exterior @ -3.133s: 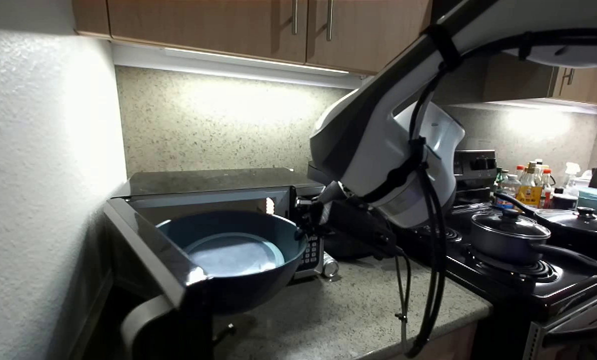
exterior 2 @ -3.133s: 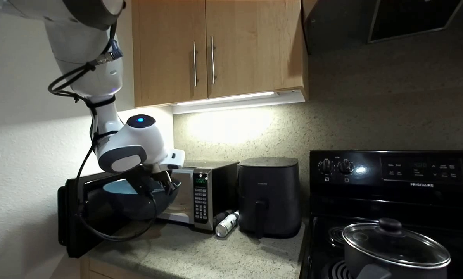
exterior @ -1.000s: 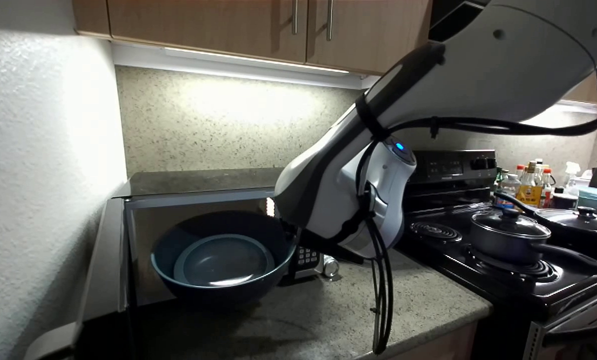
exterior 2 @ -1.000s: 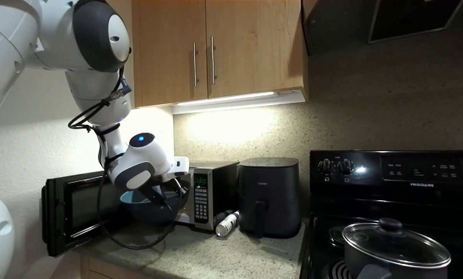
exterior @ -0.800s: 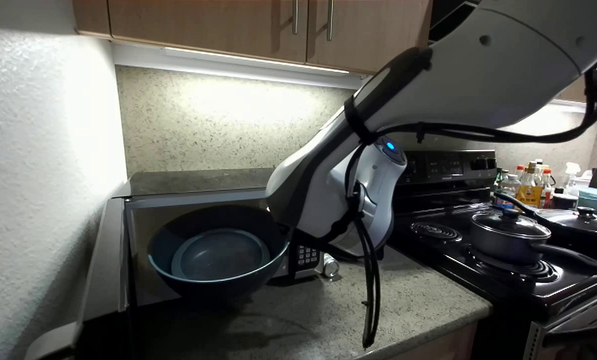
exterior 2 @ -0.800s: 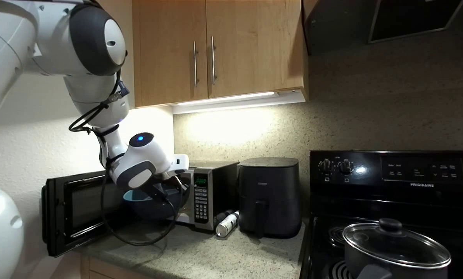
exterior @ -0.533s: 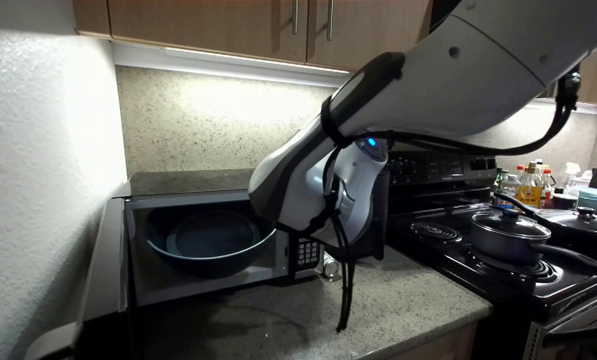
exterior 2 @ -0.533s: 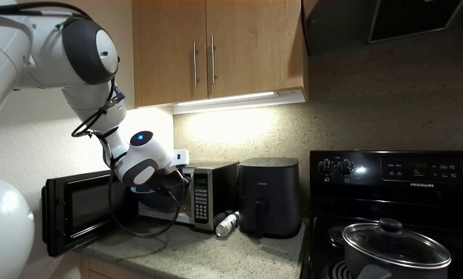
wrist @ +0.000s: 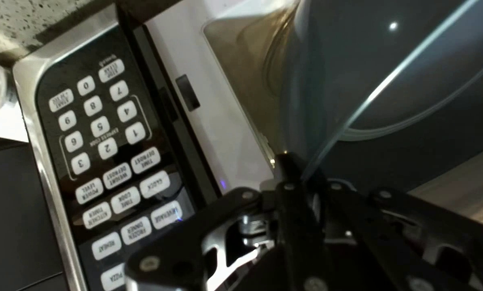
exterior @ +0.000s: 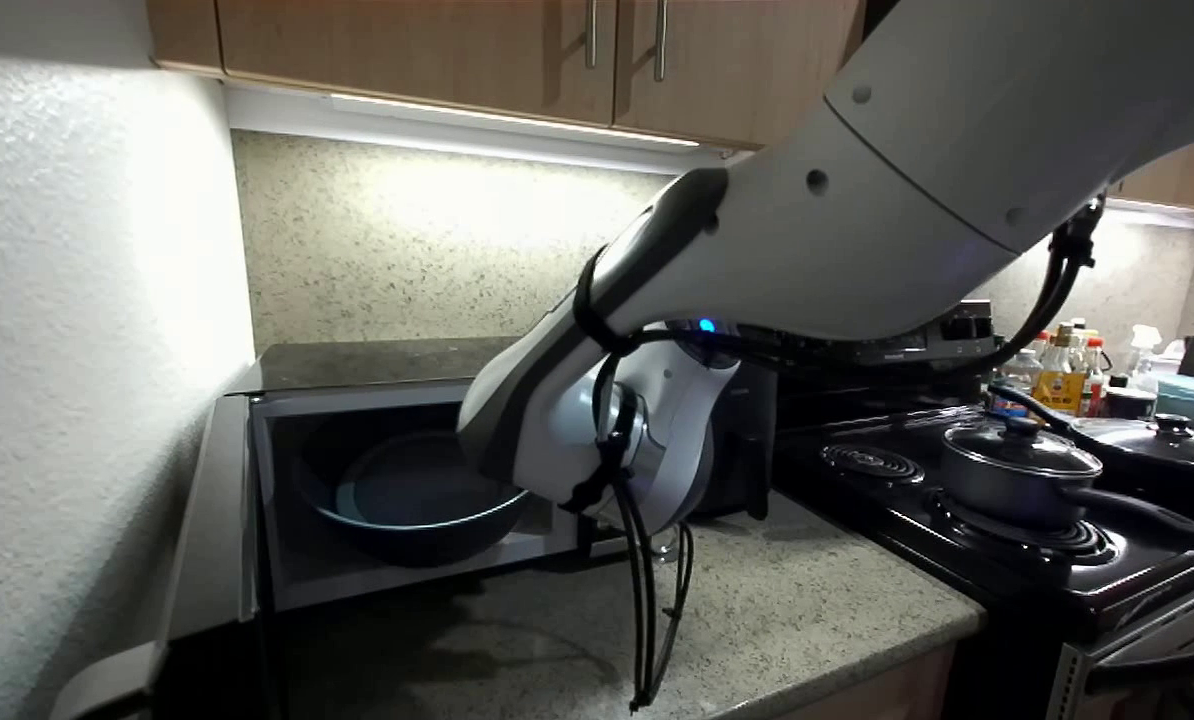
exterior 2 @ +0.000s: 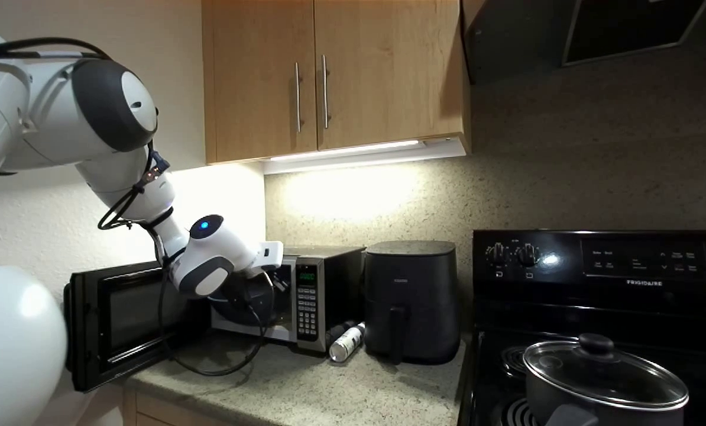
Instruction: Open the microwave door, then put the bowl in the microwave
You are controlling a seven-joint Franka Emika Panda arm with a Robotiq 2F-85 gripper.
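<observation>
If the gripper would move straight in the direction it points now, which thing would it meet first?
First comes the bowl: the gripper holds it by the rim. Beyond that, probably the inside of the microwave, though depth past the bowl is unclear.

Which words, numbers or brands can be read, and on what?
Stove: "FRIGIDAIRE"
On the microwave, upside down in the wrist view:
"0" to "9"
"START +30 SEC"
"STOP CLEAR"
"EXPRESS COOK"
"POWER LEVEL"
"WEIGHT DEFROST"
"TIME DEFROST"
"KITCHEN TIMER"
"TIME COOK"
"CLOCK"
"REHEAT"
"FROZEN DINNER"
"BEVERAGE"
"PIZZA"
Too small or blurred: air fryer lettering, can, bottles, stove controls, microwave display, tiny keypad print.
</observation>
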